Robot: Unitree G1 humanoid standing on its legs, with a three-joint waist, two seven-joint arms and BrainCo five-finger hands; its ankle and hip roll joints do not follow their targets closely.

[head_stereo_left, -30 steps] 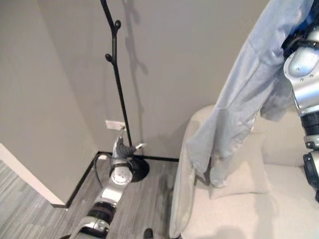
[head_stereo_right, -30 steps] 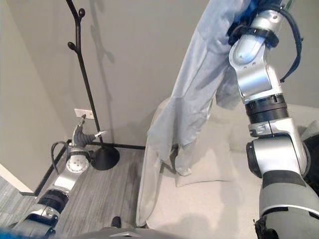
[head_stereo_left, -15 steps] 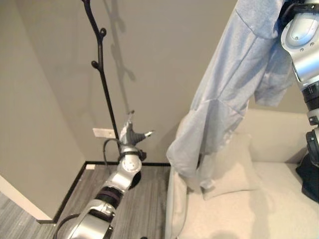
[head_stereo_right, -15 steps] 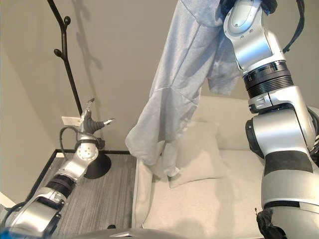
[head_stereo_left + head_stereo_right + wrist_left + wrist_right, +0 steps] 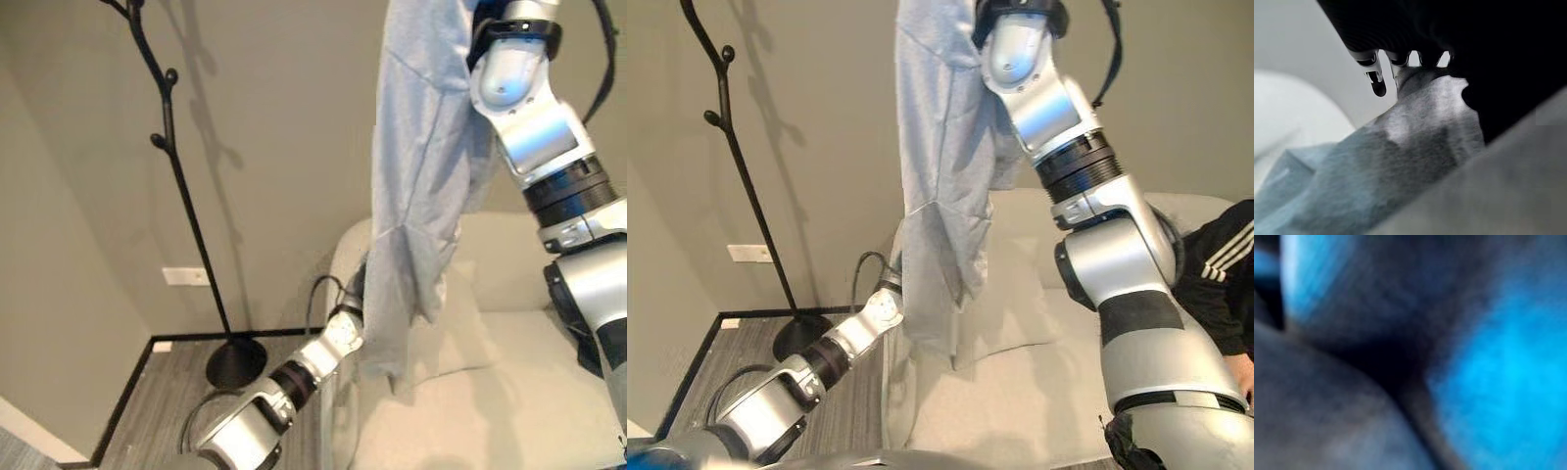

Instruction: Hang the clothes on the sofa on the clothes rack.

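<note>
Garment (image 5: 421, 196) is hanging from the raised right arm, well right of the rack (image 5: 171, 147). Left hand (image 5: 1400, 73) is reaching into its folds, grip unclear; right hand's grip is also hidden. Carrying it high should clear the rack's hooks.

You have one light grey garment (image 5: 421, 196) hanging in the air, one black clothes rack (image 5: 176, 186) at the far left, one pale sofa (image 5: 509, 392), one cushion (image 5: 460, 333) and one wall socket (image 5: 186, 277).
</note>
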